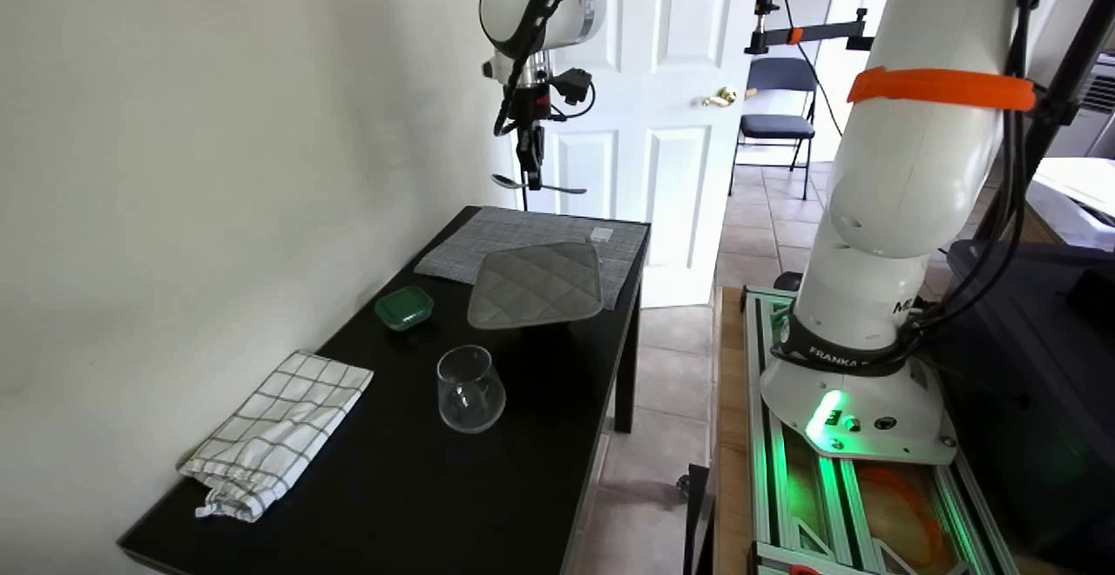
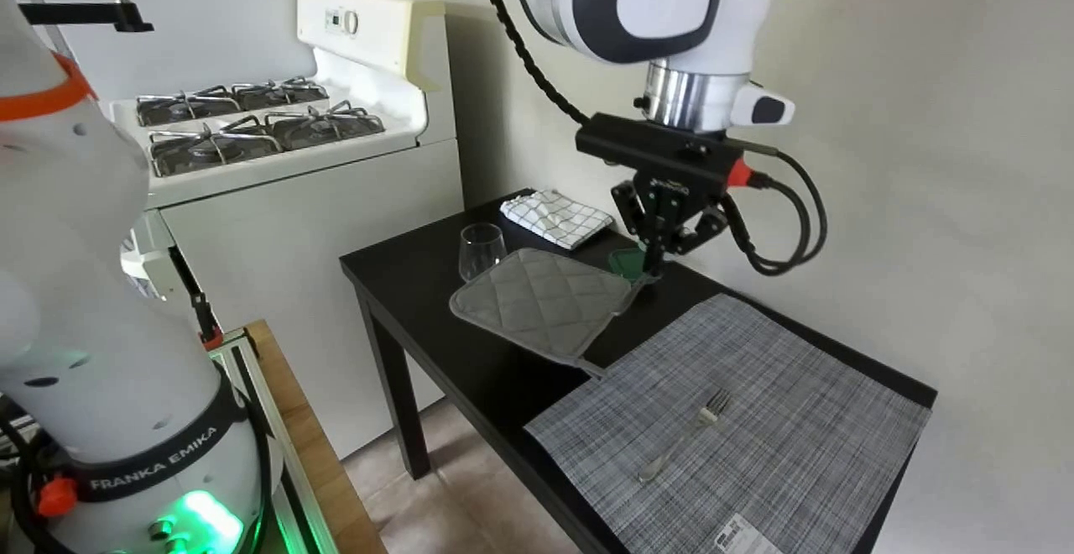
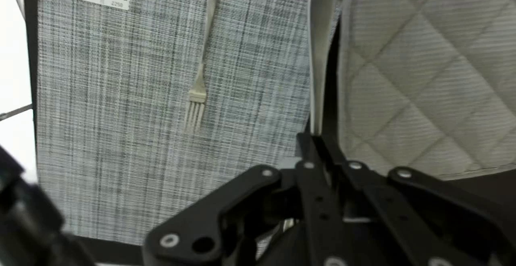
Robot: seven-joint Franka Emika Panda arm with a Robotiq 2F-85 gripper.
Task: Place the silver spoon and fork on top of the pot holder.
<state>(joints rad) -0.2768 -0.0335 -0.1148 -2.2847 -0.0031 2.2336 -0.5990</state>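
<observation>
The gripper (image 3: 317, 139) pinches the spoon (image 3: 321, 28); below it lie the fork (image 3: 198, 92) on one side, pot holder (image 3: 427, 80) on the other

Silver on spoon (image 3: 320, 44) and fork (image 3: 197, 95); diamond-quilted grey across the pot holder (image 2: 545, 302); flecked grey on the placemat (image 2: 797, 428); white with dark checks on the towel (image 1: 283, 427); green on the container (image 1: 403, 307); black on tool (image 2: 654, 267) and surface (image 1: 409, 501).

The pincer (image 3: 317, 139) holds the spoon (image 3: 320, 52), the fork (image 3: 197, 95) (on the mat (image 3: 121, 129)) apart from the pot holder (image 3: 427, 72)
</observation>
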